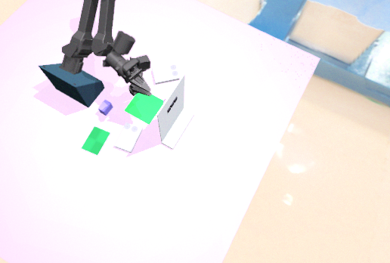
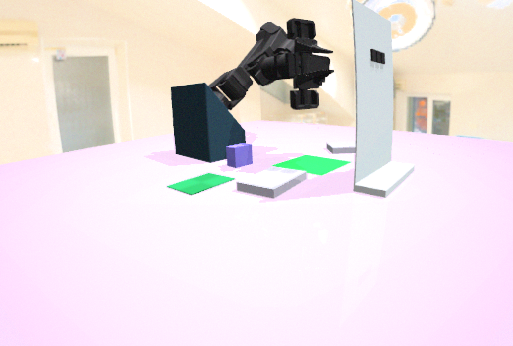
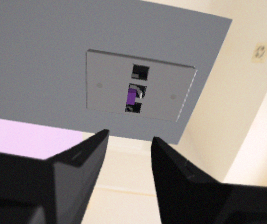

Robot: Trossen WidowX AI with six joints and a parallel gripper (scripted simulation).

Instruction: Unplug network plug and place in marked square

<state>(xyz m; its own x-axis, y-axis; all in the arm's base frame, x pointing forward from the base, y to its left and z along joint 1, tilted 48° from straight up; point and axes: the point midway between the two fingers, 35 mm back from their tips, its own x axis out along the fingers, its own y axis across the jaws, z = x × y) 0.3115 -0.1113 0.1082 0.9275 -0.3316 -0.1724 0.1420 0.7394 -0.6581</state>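
The end effector [image 1: 150, 94] [image 2: 333, 61] [image 3: 130, 138], fingers parted partway around nothing, is poised in front of the upright panel [image 1: 173, 109] [image 2: 370, 104] [image 3: 35, 65] on the robot's side, apart from it, while the small purple plug [image 3: 131, 96] sits in the panel's middle socket above the bench [image 1: 151, 204] [image 2: 239, 268] [image 3: 25, 139]. Probably light, stiff plastic with a springy tab too small to make out, the plug is likely best pinched by its sides near the back once the tab is pressed, because a sideways tug could strain it or slip off.
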